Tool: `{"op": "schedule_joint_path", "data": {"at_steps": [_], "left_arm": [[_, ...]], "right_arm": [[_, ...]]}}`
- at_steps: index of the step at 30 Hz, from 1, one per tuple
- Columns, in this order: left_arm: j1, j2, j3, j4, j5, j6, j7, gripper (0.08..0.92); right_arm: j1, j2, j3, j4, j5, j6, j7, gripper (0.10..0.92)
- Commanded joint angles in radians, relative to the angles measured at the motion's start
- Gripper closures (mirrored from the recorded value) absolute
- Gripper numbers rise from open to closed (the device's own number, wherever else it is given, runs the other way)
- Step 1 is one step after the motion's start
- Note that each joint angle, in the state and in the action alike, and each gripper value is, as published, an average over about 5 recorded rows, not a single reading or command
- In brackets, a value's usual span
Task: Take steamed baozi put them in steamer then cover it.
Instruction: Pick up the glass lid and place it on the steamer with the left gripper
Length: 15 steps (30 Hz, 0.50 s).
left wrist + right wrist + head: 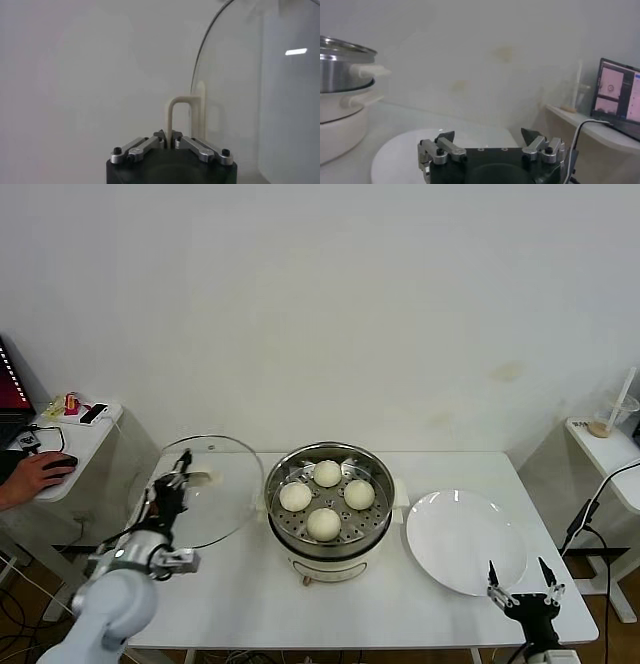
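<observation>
Several cream-white baozi [326,500] lie in the shiny steel steamer [281,520], which sits on its cream pot base at the table's middle. My left gripper [183,475] is shut on the cream handle [178,116] of the clear glass cover [222,484] and holds the cover tilted, left of the steamer and apart from it. The glass also shows in the left wrist view [235,90]. My right gripper [520,579] is open and empty at the table's front right, by the near rim of the white plate. It also shows in the right wrist view [487,135].
A flat white plate [465,539] lies right of the steamer. A side table [70,446] stands at the left with a person's hand on a mouse. Another small table stands at the right, with a cable by it.
</observation>
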Motion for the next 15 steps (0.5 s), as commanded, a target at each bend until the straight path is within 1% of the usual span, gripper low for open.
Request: {"op": "schedule_joint_path", "data": {"at_steps": [1,4,10,15], "left_arm": [[-0.329,-0.111,0.362,0.01,0.139,0.159,0.176,0.859],[-0.342,-0.187,0.391,0.022,0.231,0.169,0.221,0.859],[-0.316,-0.309,0.423,0.032,0.371,0.181,0.295,0.859],[-0.314,-0.396,0.428,0.051,0.429,0.197,0.327,0.859]], "right_arm": [[0.011,0.014,-0.013,-0.017,-0.071,0.0,0.002,0.203],[0.016,0.015,-0.022,-0.02,-0.08,-0.004,0.002,0.203],[0.032,0.017,-0.048,-0.038,-0.102,-0.006,0.001,0.203],[0.04,0.016,-0.061,-0.056,-0.112,-0.005,0.001,0.203]]}}
